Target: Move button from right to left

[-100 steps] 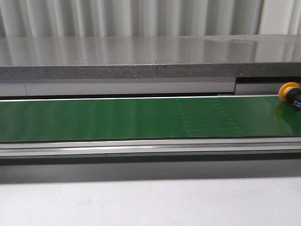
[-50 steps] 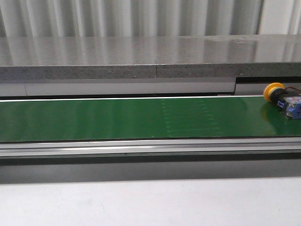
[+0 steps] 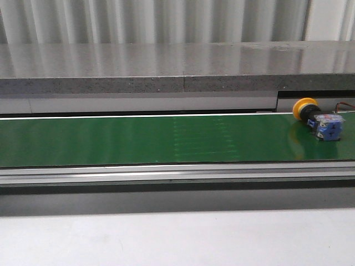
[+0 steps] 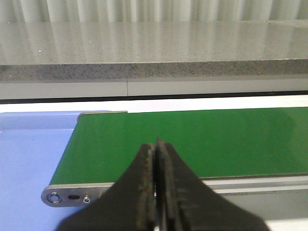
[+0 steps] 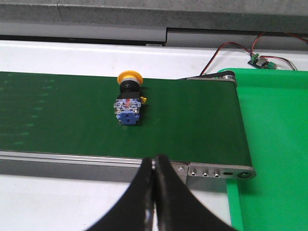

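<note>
Right wrist view: right gripper (image 5: 154,166) clenched on nothing, at the near edge of the green belt (image 5: 72,120). Button (image 5: 129,98) lies on its side near the belt's right end, yellow cap toward the far edge. Left gripper (image 4: 156,151) also pressed closed, empty, over the belt's left end beside a blue tray (image 4: 29,159).

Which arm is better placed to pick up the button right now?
Right. The button lies on the green belt directly ahead of the right gripper; the left wrist view shows only bare belt.
</note>
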You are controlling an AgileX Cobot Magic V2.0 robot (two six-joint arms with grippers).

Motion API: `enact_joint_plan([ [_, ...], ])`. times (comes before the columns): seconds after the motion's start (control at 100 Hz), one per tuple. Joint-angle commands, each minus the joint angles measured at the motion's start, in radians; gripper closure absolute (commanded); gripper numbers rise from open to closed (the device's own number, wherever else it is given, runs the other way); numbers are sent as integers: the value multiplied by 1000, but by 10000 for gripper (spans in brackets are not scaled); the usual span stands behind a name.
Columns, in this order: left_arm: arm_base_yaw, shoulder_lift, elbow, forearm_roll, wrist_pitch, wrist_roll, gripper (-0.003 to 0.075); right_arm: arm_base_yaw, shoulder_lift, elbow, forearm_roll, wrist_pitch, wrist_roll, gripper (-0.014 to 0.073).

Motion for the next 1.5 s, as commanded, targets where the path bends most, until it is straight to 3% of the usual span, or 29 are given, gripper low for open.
enact_joint_plan([
  [0.0, 2, -36, 24, -1, -77, -6, 740, 1, -67, 1, 8, -75, -7, 660],
  [0.33, 2, -36, 24, -1, -77, -6, 740, 1, -267, 88, 8, -103, -7, 660],
  [0.68, 2, -36, 24, -1, -79, -6, 740, 1, -272, 89, 8, -101, -7, 660],
  [0.97, 2, -36, 6, -1, -166, -6, 740, 1, -272, 89, 8, -101, -7, 660],
  [1.32, 2, 189, -206, -7, -8, -6, 740, 1, -272, 89, 8, -101, -7, 660],
  [1.49, 2, 379, -356, -7, 159, -6, 739, 1, -272, 89, 8, -101, -7, 660],
])
